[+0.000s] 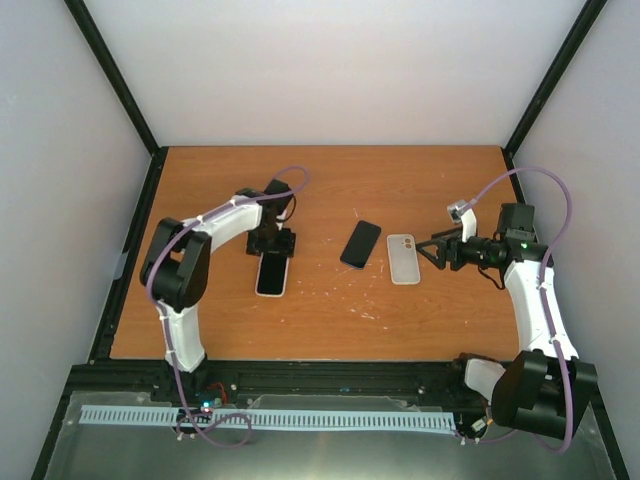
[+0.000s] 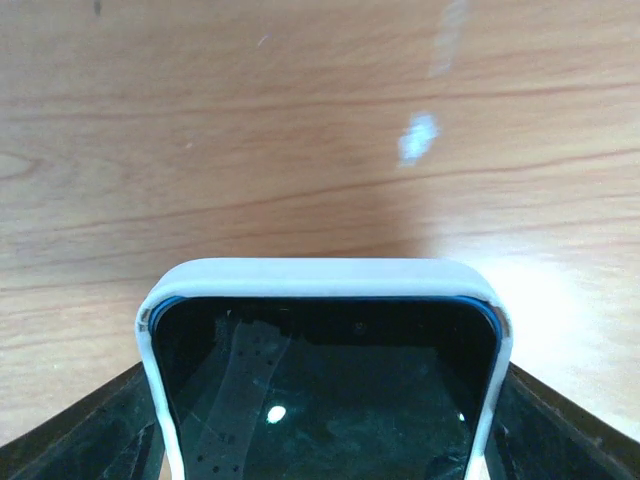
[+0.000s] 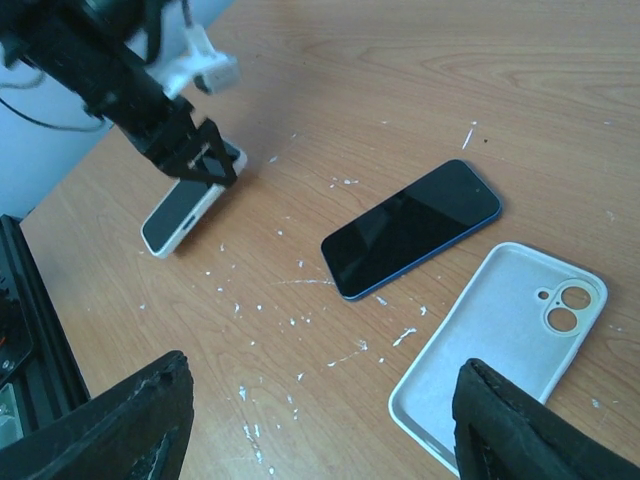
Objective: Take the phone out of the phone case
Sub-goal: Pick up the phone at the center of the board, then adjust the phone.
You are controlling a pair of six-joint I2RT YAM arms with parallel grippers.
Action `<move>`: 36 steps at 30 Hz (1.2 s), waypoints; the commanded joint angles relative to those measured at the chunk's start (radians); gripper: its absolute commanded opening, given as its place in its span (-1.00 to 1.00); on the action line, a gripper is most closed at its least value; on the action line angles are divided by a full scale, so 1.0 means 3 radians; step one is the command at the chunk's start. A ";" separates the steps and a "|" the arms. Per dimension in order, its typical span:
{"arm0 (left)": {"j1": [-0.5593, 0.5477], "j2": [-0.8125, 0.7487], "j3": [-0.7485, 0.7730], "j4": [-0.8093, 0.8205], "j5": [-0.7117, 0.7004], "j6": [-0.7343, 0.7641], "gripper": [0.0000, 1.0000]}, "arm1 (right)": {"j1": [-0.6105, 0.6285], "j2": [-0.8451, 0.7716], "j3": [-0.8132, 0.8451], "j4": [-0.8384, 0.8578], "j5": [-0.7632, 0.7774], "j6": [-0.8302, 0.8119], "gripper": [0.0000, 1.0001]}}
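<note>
Left wrist view shows the phone seated glass-up in its white phone case, which is held just off the table, with the left gripper straddling one end and its fingers seemingly pressed against both long edges, pinching the case. From above, this pair sits left of centre, well apart from a bare phone and an empty case near the right gripper, whose fingers are spread wide and hold nothing. The phone itself is likely stiff, fairly heavy for its size and slick on its glass face. The case looks like soft, flexible rubber with a lip wrapping the screen edge. Squeezing the sides probably tightens that lip, so the better hold is a corner of the lip, peeled back while the other gripper pins the opposite end.
</note>
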 commanded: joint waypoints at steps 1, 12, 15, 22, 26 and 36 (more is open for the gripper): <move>-0.0035 -0.0659 0.0402 0.0172 0.0581 -0.0087 0.04 | 0.0149 -0.0015 0.0093 -0.0090 0.0091 -0.0034 0.42; -0.0150 -0.1043 0.0686 0.1132 0.1256 -0.0675 -0.03 | 0.1739 0.0335 0.0775 -0.0304 0.0449 0.0157 0.35; -0.0231 -0.1105 0.0711 0.1303 0.1265 -0.0790 -0.03 | 0.2063 0.0524 0.1016 -0.0327 0.0531 0.0300 0.36; -0.0294 -0.1297 0.0586 0.1556 0.1298 -0.0986 -0.03 | 0.2399 0.1049 0.1406 -0.0207 0.0741 0.0704 0.26; -0.0306 -0.1404 0.0542 0.1597 0.1283 -0.1032 -0.04 | 0.2405 0.1178 0.1485 -0.0004 0.0833 0.0938 -0.05; -0.0311 -0.1536 0.0299 0.1714 0.1124 -0.1088 -0.04 | 0.2419 0.1102 0.1513 0.0296 0.0624 0.1110 -0.23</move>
